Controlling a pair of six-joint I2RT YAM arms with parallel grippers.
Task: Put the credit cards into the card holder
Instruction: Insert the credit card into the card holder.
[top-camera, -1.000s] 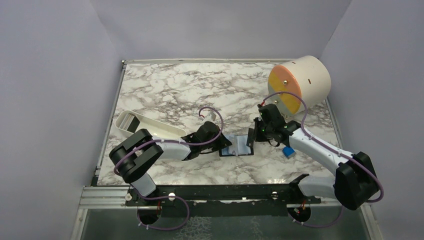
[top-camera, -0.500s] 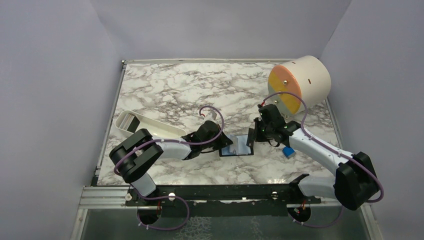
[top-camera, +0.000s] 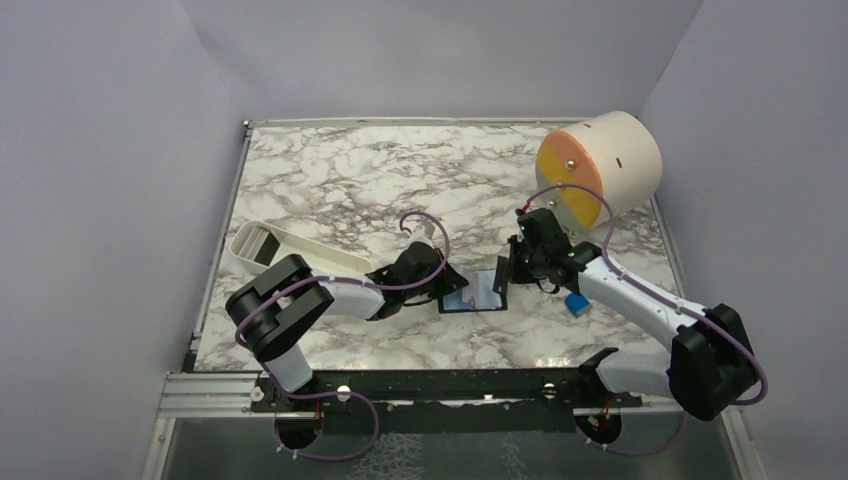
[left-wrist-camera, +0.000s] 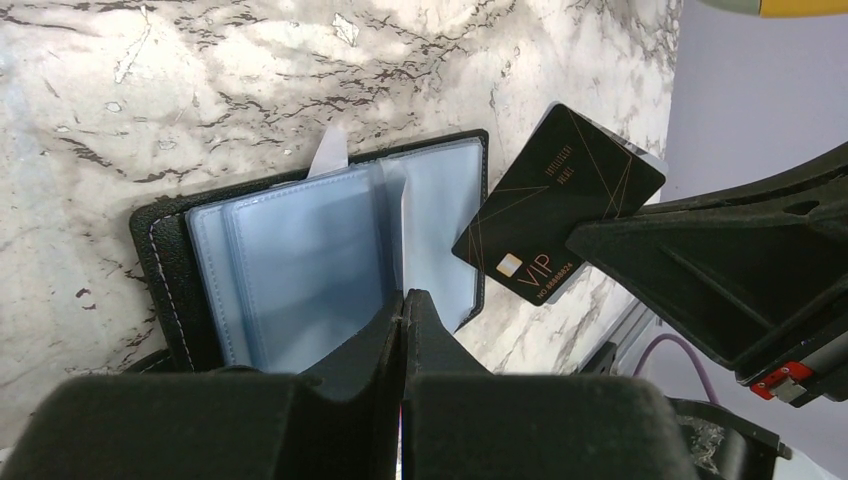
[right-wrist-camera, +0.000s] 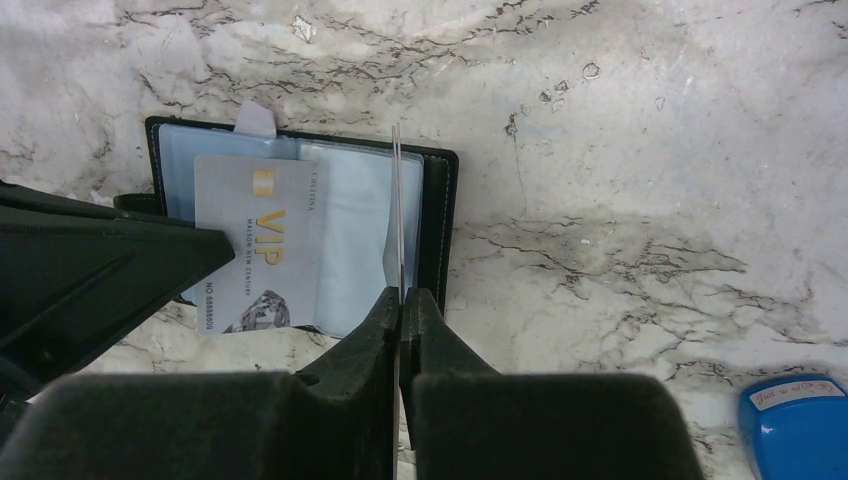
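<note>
Black outside and light blue inside, the card holder (top-camera: 482, 292) lies open and flat on the marbled table (top-camera: 340, 180), near the front edge and between my two arms. My left end effector (left-wrist-camera: 403, 300) is fully closed at the holder's left side, its fingers pinching a silver card (right-wrist-camera: 255, 240). My left wrist camera sees this card only as a thin pale line rising from the fingertips. From the right wrist it shows face-on over the holder's left page, and I cannot tell whether it sits inside a sleeve. My right end effector (right-wrist-camera: 400, 295) is likewise closed tight, on a black card (left-wrist-camera: 555, 205) with gold lettering. That card is tilted, with one corner over the holder's right edge, and whether it touches the page I cannot tell. A small blue block (right-wrist-camera: 795, 420) rests on the table just beside my right arm, apart from the holder. A white tray (top-camera: 290, 252) lies by my left arm, and a large cream cylinder (top-camera: 600, 165) with an orange and yellow end lies on its side at the far right corner.
</note>
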